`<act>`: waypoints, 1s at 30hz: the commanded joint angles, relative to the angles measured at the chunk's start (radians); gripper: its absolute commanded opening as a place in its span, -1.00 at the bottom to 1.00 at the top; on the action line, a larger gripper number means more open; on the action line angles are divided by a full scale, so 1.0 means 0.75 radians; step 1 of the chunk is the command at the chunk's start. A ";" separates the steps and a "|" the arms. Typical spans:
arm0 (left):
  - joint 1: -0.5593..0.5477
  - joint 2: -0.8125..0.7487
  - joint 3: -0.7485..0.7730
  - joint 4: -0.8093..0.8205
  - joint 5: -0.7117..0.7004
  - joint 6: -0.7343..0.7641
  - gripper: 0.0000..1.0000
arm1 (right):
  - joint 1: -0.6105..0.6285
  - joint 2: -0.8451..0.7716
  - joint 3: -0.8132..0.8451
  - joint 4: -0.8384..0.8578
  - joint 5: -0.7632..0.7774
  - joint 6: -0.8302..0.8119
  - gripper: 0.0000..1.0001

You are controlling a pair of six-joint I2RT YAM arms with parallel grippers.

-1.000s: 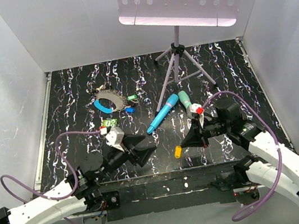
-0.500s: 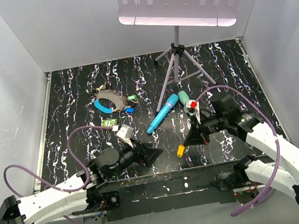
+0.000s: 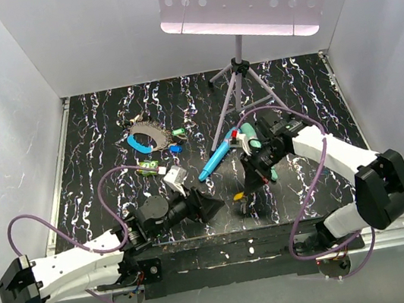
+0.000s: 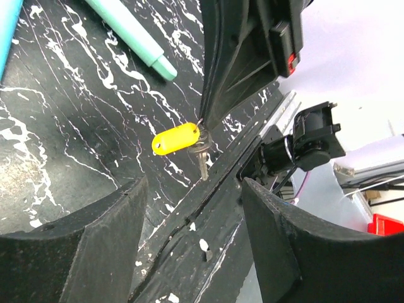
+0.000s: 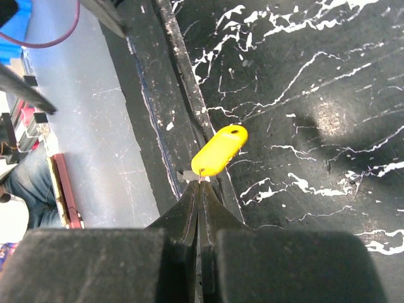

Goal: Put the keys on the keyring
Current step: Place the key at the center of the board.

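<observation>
A yellow-headed key (image 5: 219, 150) hangs from the tips of my right gripper (image 5: 201, 180), which is shut on the thin wire loop at the head's end. Its metal blade (image 4: 201, 163) dangles just above the table's near edge. The same yellow key (image 3: 238, 196) shows in the top view, under my right gripper (image 3: 243, 189). My left gripper (image 4: 194, 186) is open and empty, a short way left of the key, pointing at it. The keyring (image 3: 146, 137), grey with a blue arc, lies at the back left. A green key (image 3: 178, 132) and a blue key (image 3: 174, 148) lie beside it.
A blue stick (image 3: 220, 154) and a mint stick (image 4: 132, 35) lie mid-table. A green tag (image 3: 148, 167) lies near the left arm's cable. A tripod music stand (image 3: 240, 76) rises at the back. The table's metal front rail (image 4: 208, 208) runs right under the key.
My right arm has swung in towards the centre, turning its wrist, with the yellow key at its tips. My left gripper has slid right towards the key and narrowed slightly.
</observation>
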 commanded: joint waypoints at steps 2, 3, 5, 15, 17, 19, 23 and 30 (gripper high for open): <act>0.002 -0.055 -0.066 0.090 -0.095 -0.039 0.18 | -0.004 0.064 -0.015 0.115 0.093 0.094 -0.97; 0.000 -0.049 -0.080 0.113 -0.104 -0.047 0.18 | -0.004 0.087 -0.019 0.131 0.099 0.106 -0.97; 0.002 -0.032 -0.095 0.139 -0.108 -0.055 0.18 | -0.004 0.140 -0.017 0.147 0.102 0.119 -0.97; 0.002 0.188 -0.087 0.348 -0.040 0.045 0.11 | 0.010 0.154 -0.023 0.203 0.206 0.088 -0.97; 0.002 0.225 -0.083 0.364 -0.034 0.057 0.11 | 0.014 0.179 -0.013 0.199 0.246 0.090 -0.97; 0.002 0.244 -0.081 0.371 -0.036 0.063 0.11 | 0.022 0.207 0.003 0.192 0.267 0.092 -0.97; 0.002 0.274 -0.093 0.391 -0.057 0.090 0.11 | 0.041 0.230 0.020 0.203 0.308 0.094 -0.97; 0.002 0.266 -0.103 0.510 0.007 0.439 0.08 | 0.086 -0.017 -0.053 0.300 0.206 -0.069 -0.97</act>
